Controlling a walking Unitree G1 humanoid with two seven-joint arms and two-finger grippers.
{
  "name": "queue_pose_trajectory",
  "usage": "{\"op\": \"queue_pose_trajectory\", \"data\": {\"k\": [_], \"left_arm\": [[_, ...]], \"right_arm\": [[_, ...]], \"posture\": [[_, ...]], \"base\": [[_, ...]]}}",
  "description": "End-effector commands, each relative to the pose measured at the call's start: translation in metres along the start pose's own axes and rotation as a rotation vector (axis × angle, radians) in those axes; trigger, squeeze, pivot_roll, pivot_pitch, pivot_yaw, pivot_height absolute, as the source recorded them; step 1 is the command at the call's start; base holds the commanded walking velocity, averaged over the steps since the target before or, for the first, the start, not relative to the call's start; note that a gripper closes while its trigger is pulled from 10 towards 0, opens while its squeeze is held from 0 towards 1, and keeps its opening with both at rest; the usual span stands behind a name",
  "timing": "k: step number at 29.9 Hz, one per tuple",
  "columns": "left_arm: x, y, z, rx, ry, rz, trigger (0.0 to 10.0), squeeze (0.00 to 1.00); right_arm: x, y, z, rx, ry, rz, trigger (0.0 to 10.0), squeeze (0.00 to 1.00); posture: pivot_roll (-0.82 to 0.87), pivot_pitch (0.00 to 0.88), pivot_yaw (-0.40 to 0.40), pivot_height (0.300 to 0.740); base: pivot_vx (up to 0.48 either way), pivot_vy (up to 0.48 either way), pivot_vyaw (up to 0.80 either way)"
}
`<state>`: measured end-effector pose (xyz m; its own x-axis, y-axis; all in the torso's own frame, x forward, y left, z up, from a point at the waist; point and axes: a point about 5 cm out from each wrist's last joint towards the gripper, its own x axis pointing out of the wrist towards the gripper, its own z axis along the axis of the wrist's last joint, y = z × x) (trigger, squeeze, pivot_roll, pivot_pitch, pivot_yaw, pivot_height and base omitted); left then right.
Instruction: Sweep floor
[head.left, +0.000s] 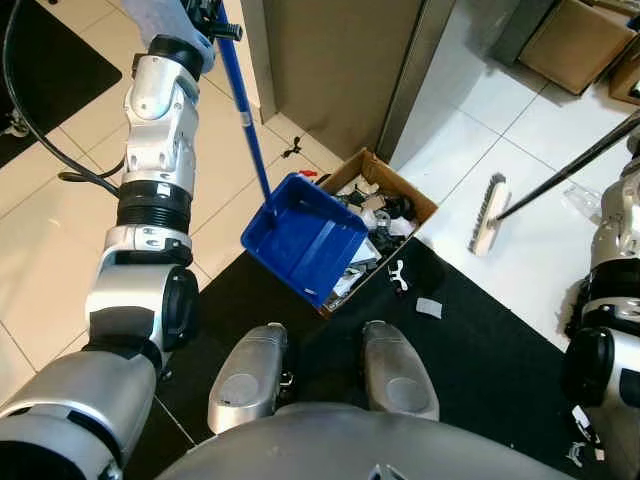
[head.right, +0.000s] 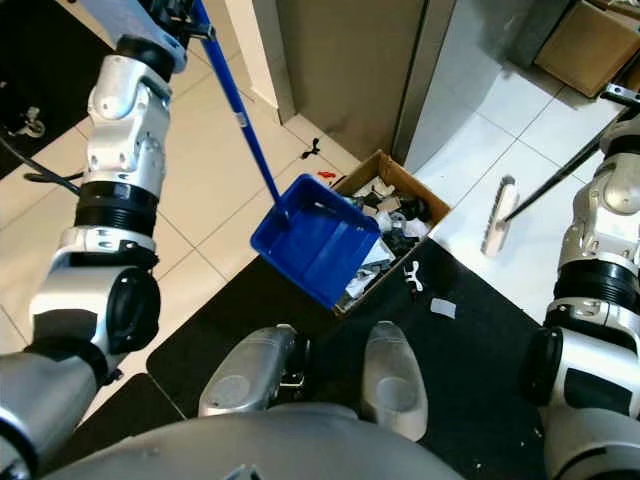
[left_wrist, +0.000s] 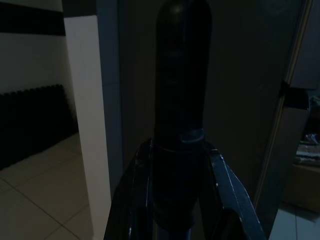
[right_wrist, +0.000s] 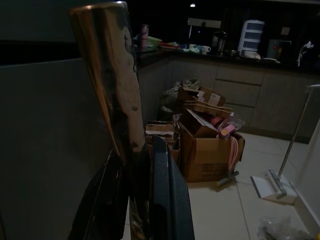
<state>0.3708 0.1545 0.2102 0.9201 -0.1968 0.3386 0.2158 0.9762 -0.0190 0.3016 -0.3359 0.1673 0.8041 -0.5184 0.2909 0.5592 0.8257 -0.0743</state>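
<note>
A blue dustpan (head.left: 303, 237) on a long blue handle (head.left: 247, 120) tilts over an open cardboard box (head.left: 385, 215) full of scraps. My left gripper (left_wrist: 177, 165) is raised at the upper left, shut on the dark grip of that handle. On the white tiles to the right lies a white broom head (head.left: 488, 215) on a dark pole (head.left: 570, 170). My right gripper (right_wrist: 135, 190) is shut on the shiny upper part of the broom pole. A white scrap (head.left: 398, 275) and a grey scrap (head.left: 429, 307) lie on the black mat (head.left: 480, 340) beside the box.
A brown panel and a metal door edge (head.left: 330, 70) rise just behind the box. More cardboard boxes (head.left: 580, 40) stand at the far right. A black cable (head.left: 60, 165) crosses the beige tiles on the left, and a small dark bit (head.left: 291, 150) lies near the wall.
</note>
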Motion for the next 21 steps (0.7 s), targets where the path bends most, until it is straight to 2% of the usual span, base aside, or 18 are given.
{"op": "queue_pose_trajectory", "data": {"k": [1, 7, 16, 21], "left_arm": [[0.002, -0.003, 0.009, -0.021, -0.039, 0.007, 10.0, 0.0], [0.0, -0.006, 0.008, -0.048, -0.022, 0.008, 10.0, 0.0], [-0.002, -0.01, 0.01, -0.053, 0.004, -0.007, 10.0, 0.0], [-0.001, -0.012, 0.012, -0.049, 0.003, -0.016, 10.0, 0.0]], "right_arm": [[0.006, 0.002, 0.011, -0.012, -0.039, 0.015, 10.0, 0.0], [0.005, 0.004, 0.005, 0.039, -0.002, 0.007, 10.0, 0.0], [0.001, 0.005, -0.001, 0.051, 0.017, 0.0, 10.0, 0.0], [0.0, 0.003, -0.003, 0.051, 0.024, -0.009, 10.0, 0.0]], "posture": [[0.07, 0.0, -0.01, 0.74], [0.07, 0.0, 0.006, 0.74], [0.07, 0.0, 0.023, 0.74], [0.07, 0.0, 0.027, 0.74]], "base": [[0.0, 0.0, 0.0], [0.0, 0.0, 0.0], [0.0, 0.0, 0.0], [0.0, -0.414, 0.0]]}}
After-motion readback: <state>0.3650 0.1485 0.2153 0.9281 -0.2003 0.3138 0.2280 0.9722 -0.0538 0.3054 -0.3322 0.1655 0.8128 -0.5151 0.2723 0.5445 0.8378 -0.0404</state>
